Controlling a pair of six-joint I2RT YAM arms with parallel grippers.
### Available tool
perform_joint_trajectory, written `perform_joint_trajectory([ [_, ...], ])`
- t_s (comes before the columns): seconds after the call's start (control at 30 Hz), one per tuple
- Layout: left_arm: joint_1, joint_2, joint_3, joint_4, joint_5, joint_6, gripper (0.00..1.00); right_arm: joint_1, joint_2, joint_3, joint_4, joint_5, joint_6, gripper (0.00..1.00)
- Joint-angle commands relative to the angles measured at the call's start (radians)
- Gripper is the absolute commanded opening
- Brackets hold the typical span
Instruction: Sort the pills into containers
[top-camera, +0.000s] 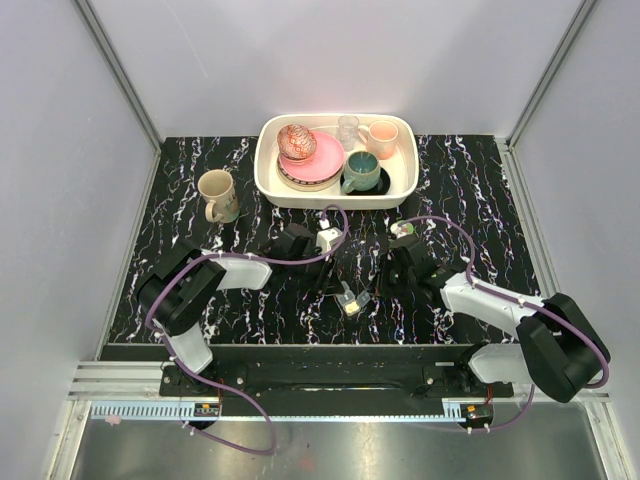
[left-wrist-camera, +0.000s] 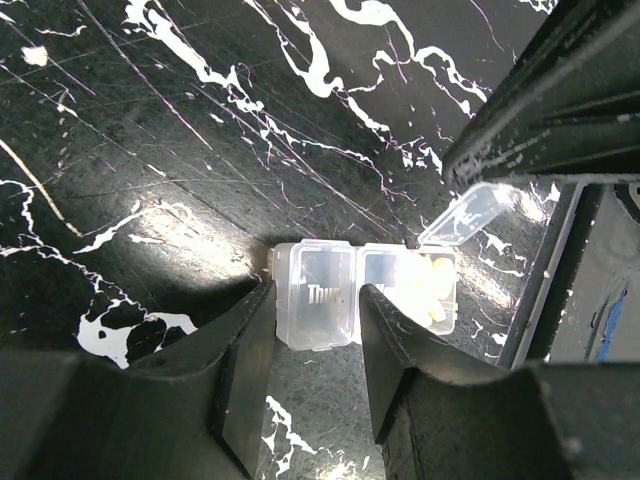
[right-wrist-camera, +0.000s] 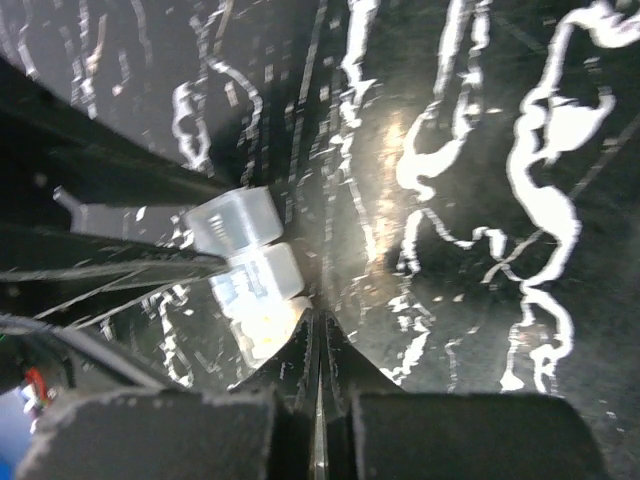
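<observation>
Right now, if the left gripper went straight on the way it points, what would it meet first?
The clear pill box: the left gripper straddles one compartment. Depth is unclear; it may already touch.

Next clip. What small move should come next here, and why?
Probably the right gripper should nudge the raised lid down. The pills already lie in the end compartment of the container, its lid stands open, and the right gripper is shut beside it. The left gripper straddles the neighbouring closed compartment; whether it grips is unclear.
</observation>
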Motion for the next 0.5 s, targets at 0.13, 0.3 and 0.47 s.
perform_joint_trajectory([
  [0.13, -0.017, 0.033, -0.01, -0.061, -0.045, 0.021, 0.42, -0.005, 0.021, 0.007, 0.122, -0.301, -0.034, 0.0],
  [0.3, -0.018, 0.033, -0.01, -0.061, -0.048, 0.021, 0.42, -0.004, 0.096, 0.016, 0.174, -0.393, -0.051, 0.0],
  [0.47, -0.02, 0.031, -0.017, -0.058, -0.046, 0.021, 0.42, -0.004, 0.174, 0.022, 0.174, -0.406, -0.063, 0.0],
])
